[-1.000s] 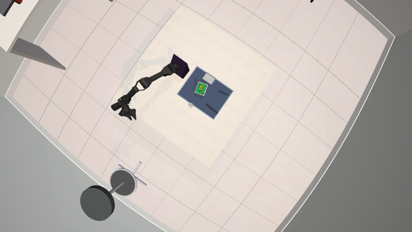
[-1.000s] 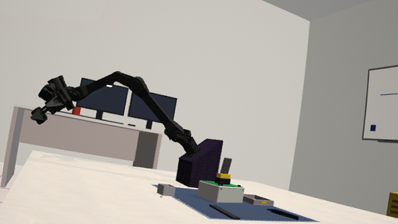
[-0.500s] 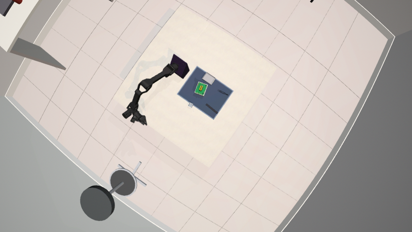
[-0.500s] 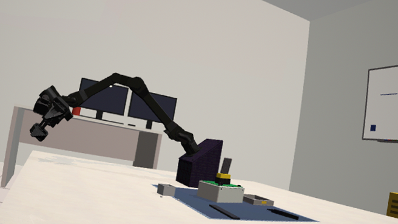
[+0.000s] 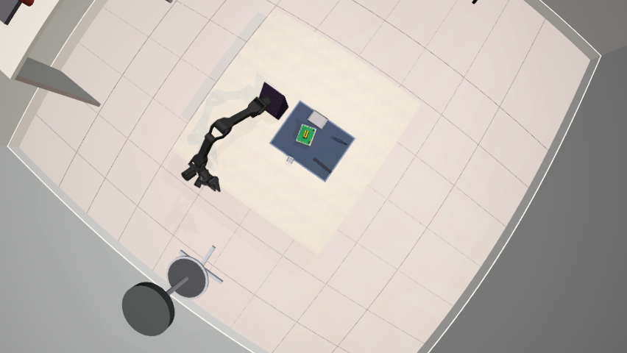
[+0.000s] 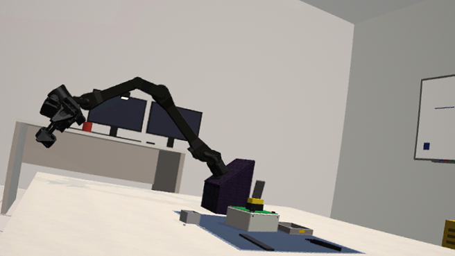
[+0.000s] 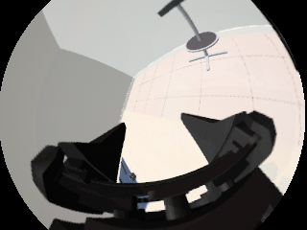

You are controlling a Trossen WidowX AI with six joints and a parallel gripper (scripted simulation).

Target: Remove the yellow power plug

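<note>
Shows a black claw point(image 5: 214, 184) point(image 6: 63, 131) point(image 7: 153, 121) spread wide with nothing between its fingers, probably readied to straddle a plug. Places the yellow power plug point(image 5: 305, 134) point(image 6: 255, 200) well apart from the claw, upright on the green circuit board point(image 5: 300, 141) point(image 6: 235, 207), apparently in its socket. Includes a pale box point(image 6: 248, 220) beneath the board, likely to steady and raise it. Sets the grey tray point(image 5: 317, 119) point(image 6: 288, 230) farther from the claw, just beside the box, presumably for a short carry after gentle rocking.
</note>
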